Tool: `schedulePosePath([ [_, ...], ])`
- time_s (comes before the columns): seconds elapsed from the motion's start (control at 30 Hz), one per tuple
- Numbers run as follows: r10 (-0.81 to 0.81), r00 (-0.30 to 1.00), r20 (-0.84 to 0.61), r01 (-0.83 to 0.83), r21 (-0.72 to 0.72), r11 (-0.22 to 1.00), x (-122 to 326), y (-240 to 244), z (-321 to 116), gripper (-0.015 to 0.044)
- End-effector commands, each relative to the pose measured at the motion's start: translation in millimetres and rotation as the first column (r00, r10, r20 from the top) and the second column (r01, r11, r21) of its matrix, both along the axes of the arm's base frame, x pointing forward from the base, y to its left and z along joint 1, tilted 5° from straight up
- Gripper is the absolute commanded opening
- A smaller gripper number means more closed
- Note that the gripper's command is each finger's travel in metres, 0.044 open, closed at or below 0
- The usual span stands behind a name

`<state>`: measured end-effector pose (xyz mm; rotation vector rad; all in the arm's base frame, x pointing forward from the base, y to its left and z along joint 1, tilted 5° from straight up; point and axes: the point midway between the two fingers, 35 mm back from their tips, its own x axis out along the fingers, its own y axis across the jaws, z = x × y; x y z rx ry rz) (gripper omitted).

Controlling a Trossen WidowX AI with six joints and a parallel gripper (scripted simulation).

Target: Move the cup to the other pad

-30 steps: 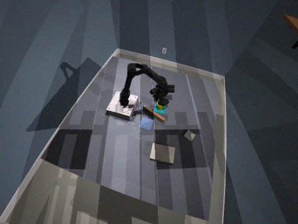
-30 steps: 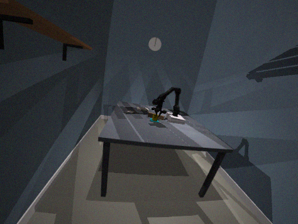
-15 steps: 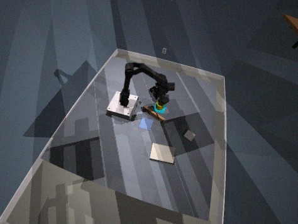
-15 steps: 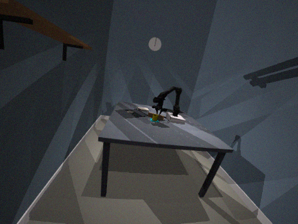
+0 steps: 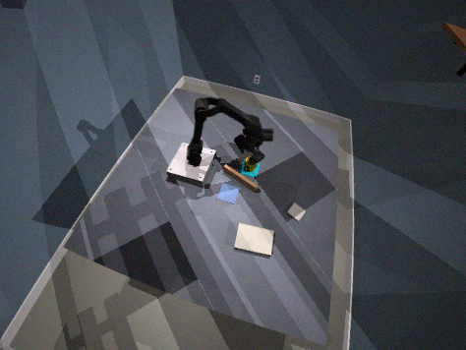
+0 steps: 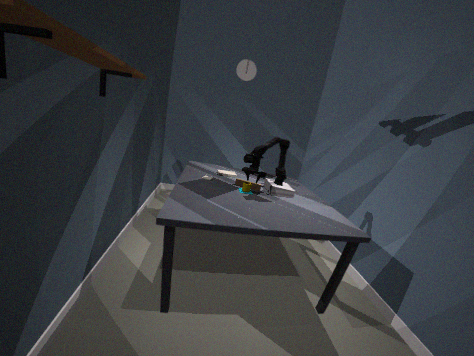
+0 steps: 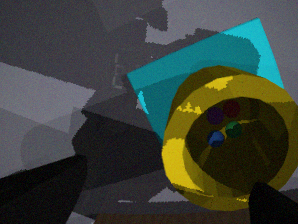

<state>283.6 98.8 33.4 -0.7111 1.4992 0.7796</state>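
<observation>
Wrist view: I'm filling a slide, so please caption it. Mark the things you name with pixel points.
Yellow cup [image 5: 250,163] [image 6: 246,187] [image 7: 176,162] holding four marbles on the cyan pad [image 5: 255,173] [image 6: 242,192] [image 7: 155,82], between dark, open gripper fingers.

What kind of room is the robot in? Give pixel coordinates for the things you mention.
Maybe a workroom or robot lab, though I can't be sure. A robot arm [image 5: 222,106] [image 6: 270,143] stands on a big table [image 5: 295,275] [image 6: 260,215], and a round clock-like disc [image 6: 246,70] hangs on the wall.

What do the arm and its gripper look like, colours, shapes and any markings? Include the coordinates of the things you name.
The matte black, slim-linked, jointed arm [image 5: 225,106] [image 6: 270,145] carries a black parallel-jaw gripper [image 5: 250,148] [image 6: 253,180] with dark fingers that taper to blunt tips. I can't make out any markings or cables.
</observation>
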Motion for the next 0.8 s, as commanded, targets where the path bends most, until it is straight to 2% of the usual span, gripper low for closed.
schedulePosePath([
  [0.0, 0.001, 1.000, 0.002, -0.001, 0.000, 1.000, 1.4, 0.2, 5.9, 0.0440],
  [0.43, 0.003, 1.000, 0.009, -0.003, 0.006, 1.000, 0.8, -2.8, 63.3, 0.0440],
  [0.77, 0.000, 1.000, 0.000, 0.000, 0.000, 1.000, -1.0, -4.1, 59.4, 0.0440],
])
